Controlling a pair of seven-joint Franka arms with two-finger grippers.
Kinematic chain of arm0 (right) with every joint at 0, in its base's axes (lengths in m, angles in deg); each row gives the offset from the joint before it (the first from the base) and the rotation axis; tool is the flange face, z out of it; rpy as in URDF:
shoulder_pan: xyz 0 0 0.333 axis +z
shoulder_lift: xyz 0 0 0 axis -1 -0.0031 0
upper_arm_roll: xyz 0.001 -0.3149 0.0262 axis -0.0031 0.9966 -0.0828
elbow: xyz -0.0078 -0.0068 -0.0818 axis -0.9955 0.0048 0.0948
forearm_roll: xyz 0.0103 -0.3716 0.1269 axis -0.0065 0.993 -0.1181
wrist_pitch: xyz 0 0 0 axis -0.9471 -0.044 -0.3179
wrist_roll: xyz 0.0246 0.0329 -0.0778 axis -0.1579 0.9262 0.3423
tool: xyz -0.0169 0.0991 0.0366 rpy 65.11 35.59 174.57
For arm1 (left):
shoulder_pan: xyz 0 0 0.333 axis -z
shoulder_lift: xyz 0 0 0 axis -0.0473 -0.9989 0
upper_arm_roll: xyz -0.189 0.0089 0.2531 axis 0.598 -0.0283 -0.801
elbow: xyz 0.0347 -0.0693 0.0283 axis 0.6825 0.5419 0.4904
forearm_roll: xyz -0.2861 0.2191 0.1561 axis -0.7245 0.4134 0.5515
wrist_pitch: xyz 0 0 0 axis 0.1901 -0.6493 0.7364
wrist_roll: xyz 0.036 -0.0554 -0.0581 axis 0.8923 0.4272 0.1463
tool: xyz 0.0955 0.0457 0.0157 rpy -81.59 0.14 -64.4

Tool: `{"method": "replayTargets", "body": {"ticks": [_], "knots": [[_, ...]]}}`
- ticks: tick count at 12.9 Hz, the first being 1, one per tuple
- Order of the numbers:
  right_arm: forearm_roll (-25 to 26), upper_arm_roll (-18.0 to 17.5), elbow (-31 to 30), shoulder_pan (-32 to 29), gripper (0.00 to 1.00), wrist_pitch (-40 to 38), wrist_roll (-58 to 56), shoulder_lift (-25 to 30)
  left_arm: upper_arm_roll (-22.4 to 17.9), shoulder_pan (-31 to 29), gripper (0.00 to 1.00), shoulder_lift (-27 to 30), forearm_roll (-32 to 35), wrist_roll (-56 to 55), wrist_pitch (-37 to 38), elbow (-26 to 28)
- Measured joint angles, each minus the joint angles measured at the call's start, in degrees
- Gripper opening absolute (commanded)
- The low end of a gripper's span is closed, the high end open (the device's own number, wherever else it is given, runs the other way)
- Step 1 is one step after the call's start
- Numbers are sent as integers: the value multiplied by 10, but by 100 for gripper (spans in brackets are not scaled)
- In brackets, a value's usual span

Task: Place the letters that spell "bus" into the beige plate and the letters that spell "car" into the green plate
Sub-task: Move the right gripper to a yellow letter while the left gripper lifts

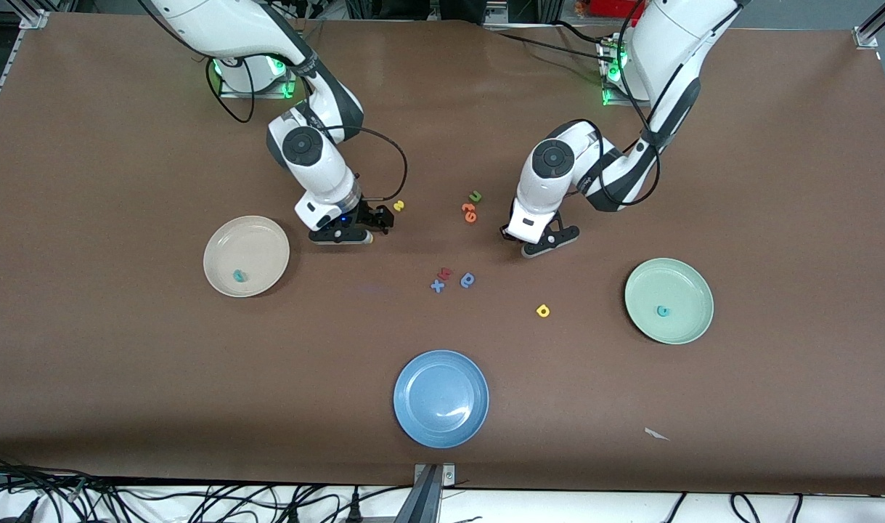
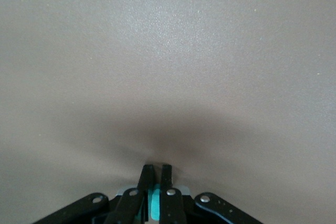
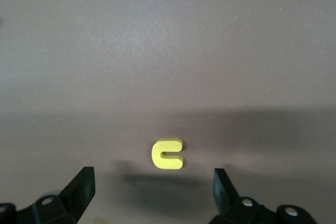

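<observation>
Blue plate (image 1: 441, 398): lay nearest the front camera, mid-worktop, nothing in it.
Paper scrap (image 1: 656, 434): a small white bit near the front edge, toward the left arm's end.
Green plate (image 1: 669, 301): sat toward the left arm's end of the worktop (image 1: 123, 378); a teal letter (image 1: 662, 311) lay in it.
Yellow a (image 1: 543, 311): lay on the worktop between the green plate and the middle cluster, apart from both.
Beige plate (image 1: 246, 256): sat toward the right arm's end; a teal letter (image 1: 239, 276) lay in it, close to the rim nearest the front camera.
Middle cluster: blue x (image 1: 437, 286), a red letter (image 1: 445, 274) touching it, and a blue round letter (image 1: 467, 280) just beside them.
Left gripper (image 1: 541, 244): hung low over the worktop, farther from the camera than the yellow a; fingers (image 2: 148, 178) closed together on something teal (image 2: 155, 203) that showed between them in the left wrist view. Which letter it was could not be told.
Right gripper (image 1: 344, 235): hung low beside the beige plate, fingers (image 3: 84, 184) spread wide and holding nothing; in the right wrist view a yellow letter (image 3: 168, 154) lay on the worktop just ahead of the gap.
Orange letters (image 1: 469, 212): lay between the two grippers, with a green u (image 1: 475, 196) touching them on the side toward the bases.
</observation>
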Motion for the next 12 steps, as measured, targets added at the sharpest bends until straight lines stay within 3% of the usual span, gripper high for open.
{"method": "replayTargets", "body": {"ticks": [6, 12], "knots": [[12, 7, 3, 7, 92, 11, 1, -16, -1, 2, 0, 0, 1, 0, 3, -1], [23, 12, 4, 8, 65, 32, 1, -30, -2, 1, 0, -2, 1, 7, 86, -41]]}}
